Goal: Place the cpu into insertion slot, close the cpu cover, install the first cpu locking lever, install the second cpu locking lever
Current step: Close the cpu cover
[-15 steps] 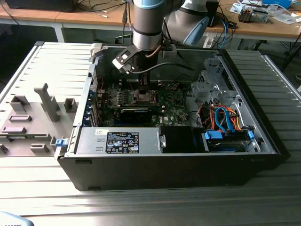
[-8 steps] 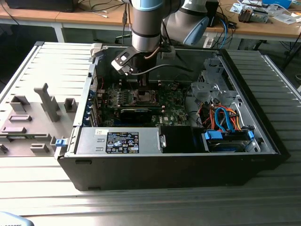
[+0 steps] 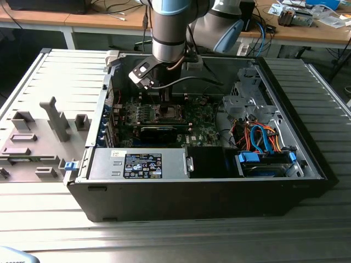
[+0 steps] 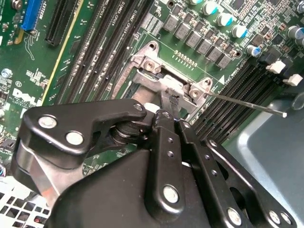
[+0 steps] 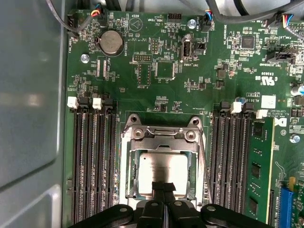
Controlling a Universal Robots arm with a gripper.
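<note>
Reaching down into open pc case point(image 3: 203, 181), grey parts tray point(image 3: 33, 139) off on exterior view's left. Mid-board: cpu point(image 5: 161, 168) sitting flat in insertion slot point(image 5: 125, 166), cpu cover point(image 5: 164, 137) lying down around it, memory slots point(image 5: 92, 161) on both sides. My gripper point(image 5: 163, 186) pinched narrow, nothing between fingers, tips right at cover's edge. One locking lever point(image 4: 247, 103) sticking out free, unlatched. Blue and orange cables point(image 3: 263, 139) on exterior view's right.

I work over a ribbed grey table point(image 3: 181, 241). Behind it run wooden desks point(image 3: 323, 34) on white legs point(image 3: 68, 37), strewn with cables point(image 3: 118, 8); under them it is dark.
</note>
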